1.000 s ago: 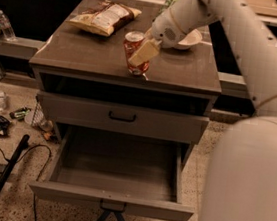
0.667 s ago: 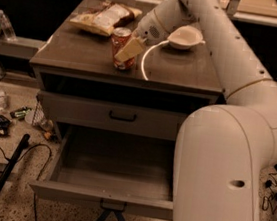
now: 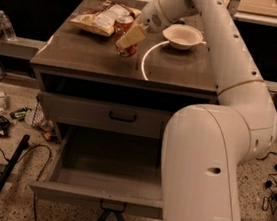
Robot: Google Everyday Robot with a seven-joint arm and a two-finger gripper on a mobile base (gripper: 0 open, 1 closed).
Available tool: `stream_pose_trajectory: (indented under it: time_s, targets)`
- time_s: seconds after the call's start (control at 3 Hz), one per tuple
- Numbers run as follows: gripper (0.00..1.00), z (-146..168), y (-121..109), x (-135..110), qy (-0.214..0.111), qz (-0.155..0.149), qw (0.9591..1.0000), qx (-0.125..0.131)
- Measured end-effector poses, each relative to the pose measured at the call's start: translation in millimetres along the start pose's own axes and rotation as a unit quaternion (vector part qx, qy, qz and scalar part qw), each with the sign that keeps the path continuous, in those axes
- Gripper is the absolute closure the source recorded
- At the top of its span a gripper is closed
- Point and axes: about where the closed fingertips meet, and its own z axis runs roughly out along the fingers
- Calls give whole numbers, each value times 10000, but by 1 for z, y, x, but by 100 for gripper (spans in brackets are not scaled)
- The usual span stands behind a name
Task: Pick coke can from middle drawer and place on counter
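The red coke can (image 3: 123,26) with a silver top stands upright on the counter (image 3: 85,55), just in front of a chip bag. My gripper (image 3: 128,36) is at the can, its yellowish fingers (image 3: 131,35) around the can's right side and opening. The white arm reaches from the lower right over the counter. The middle drawer (image 3: 100,196) is pulled wide open below, a deep grey box with nothing showing inside; my arm hides its right part. The upper drawer front (image 3: 103,114) with a black handle is closed.
A chip bag (image 3: 99,18) lies at the counter's back left. A white bowl (image 3: 184,36) sits at the back right, by a thin white curved line (image 3: 146,58). Plastic bottles (image 3: 7,26), litter and a black pole (image 3: 4,176) lie on the floor to the left.
The gripper with the can has moved left and farther back across the counter, toward the chip bag. The arm now fills more of the right side of the view.
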Motion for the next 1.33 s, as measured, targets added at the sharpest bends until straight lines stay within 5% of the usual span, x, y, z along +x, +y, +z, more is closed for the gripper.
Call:
stream_pose_trajectory:
  time_s: [0.33,1.0,1.33]
  targets:
    - [0,-28,-22,-17,-522,-174,9974,462]
    - [0,-79,-29,-4,-911,-218,9917,886]
    - [0,-136,-15,34,-1184,-145,9834,1366]
